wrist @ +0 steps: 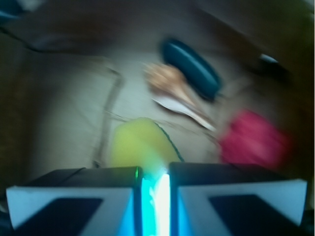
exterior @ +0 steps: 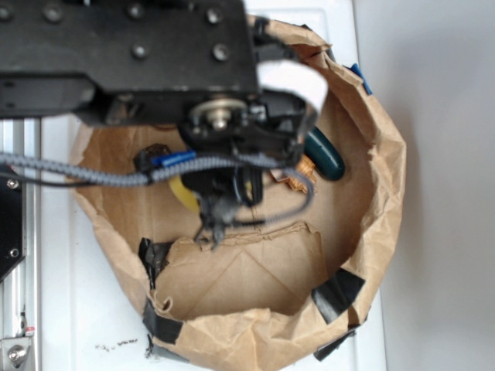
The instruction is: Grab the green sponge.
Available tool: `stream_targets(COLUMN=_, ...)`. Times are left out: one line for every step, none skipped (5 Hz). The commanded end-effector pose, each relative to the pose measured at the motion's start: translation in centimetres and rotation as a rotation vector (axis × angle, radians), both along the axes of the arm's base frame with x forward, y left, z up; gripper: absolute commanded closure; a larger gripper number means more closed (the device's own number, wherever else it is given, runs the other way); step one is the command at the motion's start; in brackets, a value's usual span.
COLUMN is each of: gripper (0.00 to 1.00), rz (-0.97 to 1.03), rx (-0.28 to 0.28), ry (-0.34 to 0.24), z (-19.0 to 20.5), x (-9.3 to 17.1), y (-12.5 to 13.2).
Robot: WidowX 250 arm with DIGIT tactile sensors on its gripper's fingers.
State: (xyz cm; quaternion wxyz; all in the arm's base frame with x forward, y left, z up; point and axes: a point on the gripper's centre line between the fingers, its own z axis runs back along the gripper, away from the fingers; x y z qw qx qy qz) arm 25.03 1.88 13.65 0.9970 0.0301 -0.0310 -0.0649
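**Lining up on the sponge inside the paper bag**

Hovering above the brown paper bag [exterior: 363, 232], with the tool [wrist: 153, 196] nearly closed: only a thin bright slit between the two pads, nothing held. Lying on the bag floor just ahead of the pads, the green sponge [wrist: 140, 142], yellow in colour with a dark edge, mostly hidden under the arm in the exterior view. Beyond it, a small gap away, a brown shell-like piece [wrist: 170, 83] touching a dark green oblong [wrist: 192, 66]; off to the right, a red wad [wrist: 253, 140].

Best done by opening wide first, then centring over the sponge and descending straight. Worth squeezing gently, since foam probably compresses. Wrist view blurred, so exact alignment hard to judge.
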Motion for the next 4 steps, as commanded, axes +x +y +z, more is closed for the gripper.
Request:
stream_targets(gripper=1.00, rz=0.017, rx=0.108, ry=-0.149, z=4.9, x=-1.3, y=-0.5)
stream_targets(gripper=1.00, rz=0.025, rx=0.068, ry=-0.183, z=5.3, x=-2.6, y=-0.5)
stream_targets(gripper=1.00, rz=-0.011, rx=0.087, ry=-0.185, z=5.2, x=-4.3, y=-1.0)
stream_targets(gripper=0.64, rz=-0.032, rx=0.123, ry=-0.211, z=4.4, x=-5.3, y=-1.3)
